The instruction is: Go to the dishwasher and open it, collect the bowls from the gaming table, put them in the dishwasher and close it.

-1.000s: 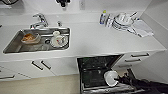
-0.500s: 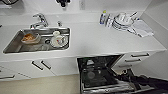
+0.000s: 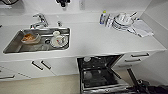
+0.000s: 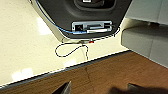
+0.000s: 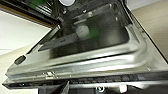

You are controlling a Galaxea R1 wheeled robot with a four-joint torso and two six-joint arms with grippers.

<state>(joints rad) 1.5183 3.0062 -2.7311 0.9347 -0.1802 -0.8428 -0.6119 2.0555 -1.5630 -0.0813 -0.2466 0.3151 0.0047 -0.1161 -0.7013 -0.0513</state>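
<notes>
Head view: the dishwasher (image 3: pixel 100 72) under the bench (image 3: pixel 100 40) stands open as before, but the right arm (image 3: pixel 140 86) now reaches its door edge, likely to close it. Whether either tool is open, I cannot tell.

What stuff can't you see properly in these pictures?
- Inside the dishwasher: head view is dark and blurred, so what sits in its racks can't be told.
- Right arm: cut off by the head view's edge.
- Right gripper: cut off at the right wrist view's edge.
- Dishes in the sink: too blurred to see fine detail.
</notes>
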